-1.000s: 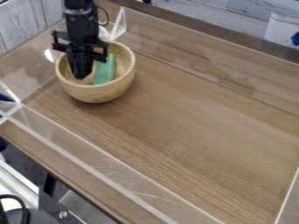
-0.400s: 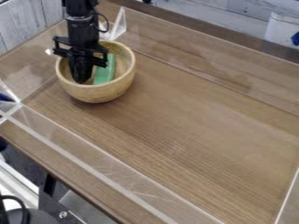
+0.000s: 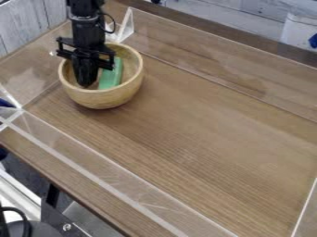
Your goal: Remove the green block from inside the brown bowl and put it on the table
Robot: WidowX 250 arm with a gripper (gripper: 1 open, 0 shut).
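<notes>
The round light tan wooden bowl with thick walls stands on the large brown wood-grain tabletop, in the upper left part of the view, at about ten o'clock from the middle of the table. Clear acrylic walls run along the table edges.

The small flat bright green block lies inside the bowl, leaning against the inner wall on the side at three o'clock from the bowl centre. Only a part of it is visible, because the arm covers the rest.

The black robot arm comes down from the top edge of the view, almost vertical. Its black gripper points downward and reaches into the bowl, at the nine o'clock side of the green block and just beside it. The fingers are pressed together. From this view I cannot tell if they touch the block or pinch a part of it, because the dark fingers hide the contact place.

The rest of the tabletop, toward four o'clock, shows only wood grain and light reflections.
</notes>
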